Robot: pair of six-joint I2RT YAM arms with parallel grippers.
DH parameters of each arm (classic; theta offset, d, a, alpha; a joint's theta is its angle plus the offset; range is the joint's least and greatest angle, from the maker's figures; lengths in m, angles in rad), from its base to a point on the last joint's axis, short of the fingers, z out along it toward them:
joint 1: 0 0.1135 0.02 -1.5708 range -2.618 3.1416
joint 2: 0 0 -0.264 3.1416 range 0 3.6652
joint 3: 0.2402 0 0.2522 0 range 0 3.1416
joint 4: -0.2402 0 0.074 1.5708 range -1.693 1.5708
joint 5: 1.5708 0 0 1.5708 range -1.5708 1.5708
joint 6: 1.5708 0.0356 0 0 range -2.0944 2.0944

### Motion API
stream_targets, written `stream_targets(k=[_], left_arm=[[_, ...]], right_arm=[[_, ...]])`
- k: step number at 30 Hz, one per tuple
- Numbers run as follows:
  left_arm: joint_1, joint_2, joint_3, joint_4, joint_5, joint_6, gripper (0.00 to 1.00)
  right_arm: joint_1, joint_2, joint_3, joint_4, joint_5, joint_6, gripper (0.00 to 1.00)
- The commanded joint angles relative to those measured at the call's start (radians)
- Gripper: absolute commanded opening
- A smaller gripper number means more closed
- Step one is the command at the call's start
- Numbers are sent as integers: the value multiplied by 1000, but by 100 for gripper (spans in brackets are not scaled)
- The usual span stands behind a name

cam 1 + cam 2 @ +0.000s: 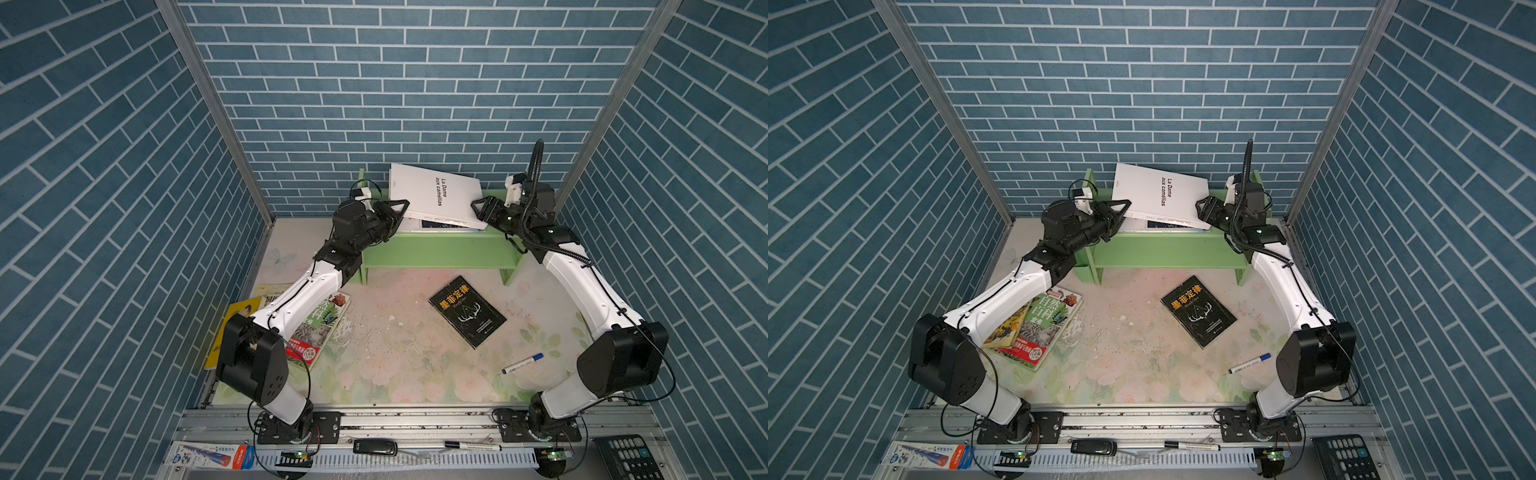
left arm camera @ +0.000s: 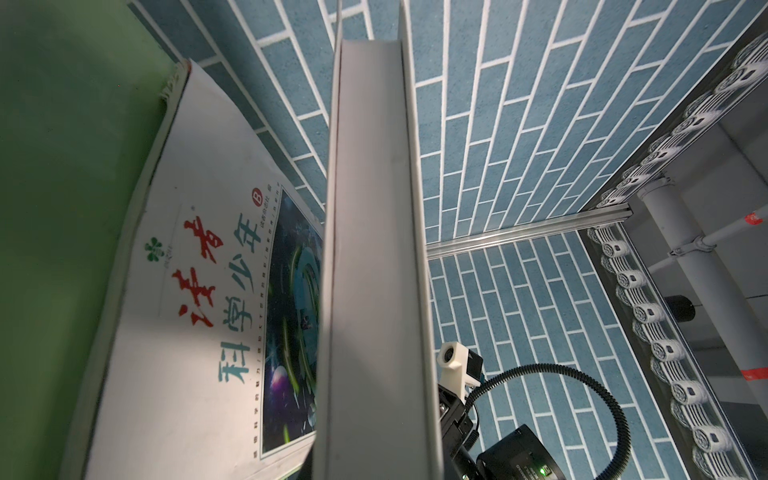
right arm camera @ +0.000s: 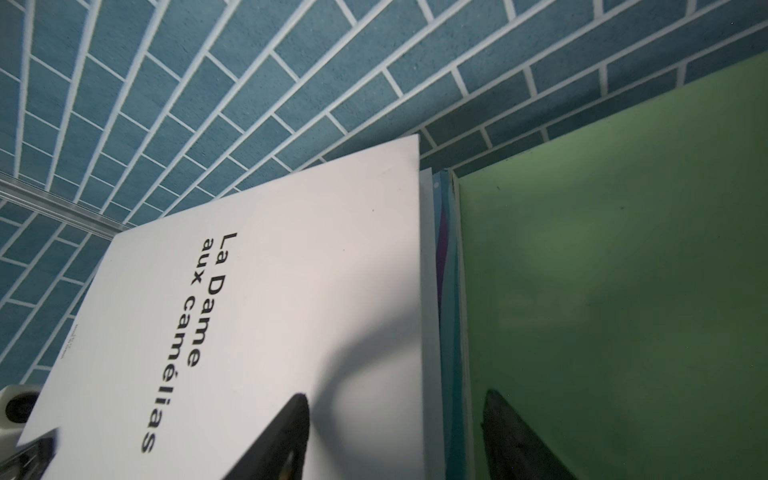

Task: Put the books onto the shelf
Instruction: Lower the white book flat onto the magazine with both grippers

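Note:
The white book (image 1: pixel 436 195) (image 1: pixel 1160 195) tilts up over the top tier of the green shelf (image 1: pixel 436 249) (image 1: pixel 1163 249). My left gripper (image 1: pixel 401 208) (image 1: pixel 1123 208) is shut on its left edge; in the left wrist view the book's page edge (image 2: pixel 370 249) hides the fingers. Under it the sci-fi book (image 2: pixel 199 291) (image 1: pixel 436 224) lies flat on the shelf. My right gripper (image 1: pixel 476 208) (image 3: pixel 397 395) is open at the white book's right edge, with one finger over the cover and one over the shelf board (image 3: pixel 602 291). The black book (image 1: pixel 467 311) lies mid-table. The green botanical book (image 1: pixel 328 328) and yellow books (image 1: pixel 235 320) lie under the left arm.
A blue-capped marker (image 1: pixel 522 363) lies on the floral mat at the front right. Blue brick walls close in on three sides, right behind the shelf. The front rail holds a black device (image 1: pixel 374 446), a pen (image 1: pixel 473 446) and a keypad (image 1: pixel 627 457).

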Motion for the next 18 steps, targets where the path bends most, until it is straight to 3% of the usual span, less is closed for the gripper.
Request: stream_targets(k=[1, 12, 18], left_arm=[[-8, 8, -19, 21, -13, -18, 24], [-16, 9, -23, -3, -20, 0, 25], [-17, 2, -30, -23, -31, 18, 31]], right_arm=[[4, 10, 38, -16, 23, -37, 67], [7, 25, 35, -24, 24, -42, 67], [8, 37, 27, -37, 46, -59, 64]])
